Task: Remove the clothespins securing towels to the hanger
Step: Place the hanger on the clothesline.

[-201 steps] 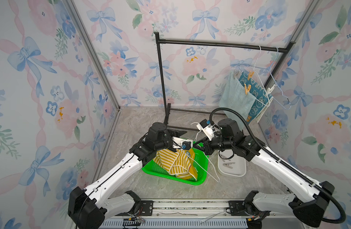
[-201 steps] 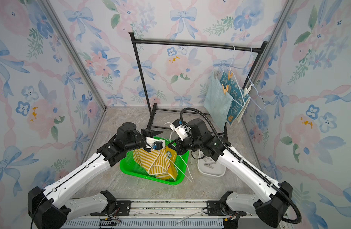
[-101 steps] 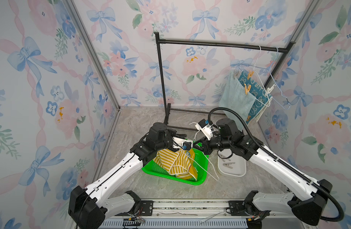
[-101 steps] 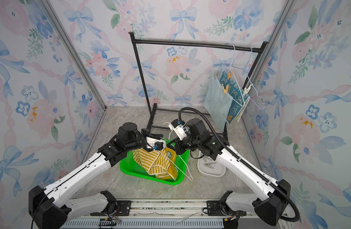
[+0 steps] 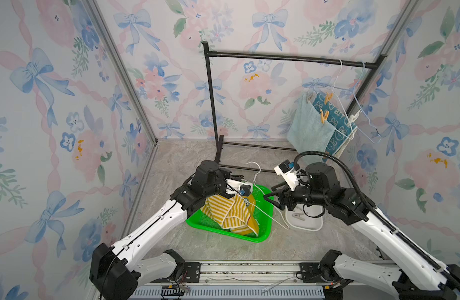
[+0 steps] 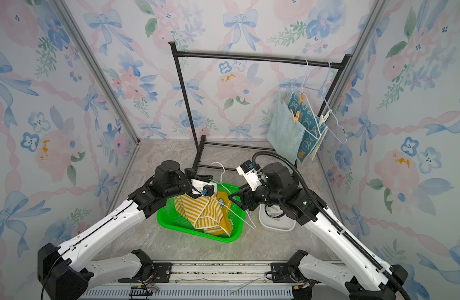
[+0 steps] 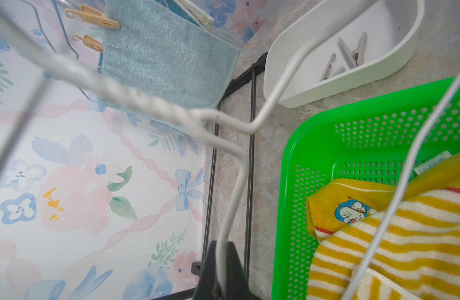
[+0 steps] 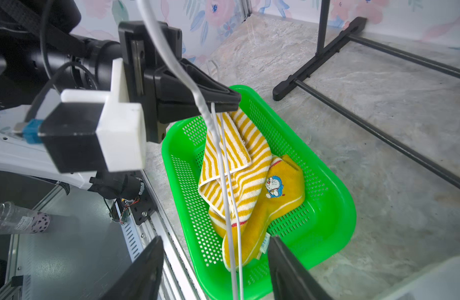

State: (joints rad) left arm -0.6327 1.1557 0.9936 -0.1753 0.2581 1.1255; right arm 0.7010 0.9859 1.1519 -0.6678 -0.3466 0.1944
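My left gripper [image 7: 223,259] is shut on the wire of a white hanger [image 7: 234,181] above the green basket [image 5: 223,232]. My right gripper [image 8: 214,241] is open, its jaws either side of the hanger's wires [image 8: 223,181] without touching. The yellow-and-white striped towel [image 5: 229,210] lies in the basket under the hanger. On the rack hang the pale teal towel [image 5: 307,130] and the blue bunny towel [image 5: 338,130], pinned by tan clothespins [image 5: 323,116] and a white one [image 5: 355,117]. Grey clothespins [image 7: 351,54] lie in the white tray [image 5: 305,228].
The black rack [image 5: 275,57] stands at the back, its foot bars [image 8: 379,135] on the floor just behind the basket. A wire hanger [image 5: 366,122] with a towel pinned to it hangs at the rack's right end. Papered walls close in on both sides.
My left gripper has shut on the white hanger. My right gripper has opened, let go of the hanger and drawn back a little to the right.
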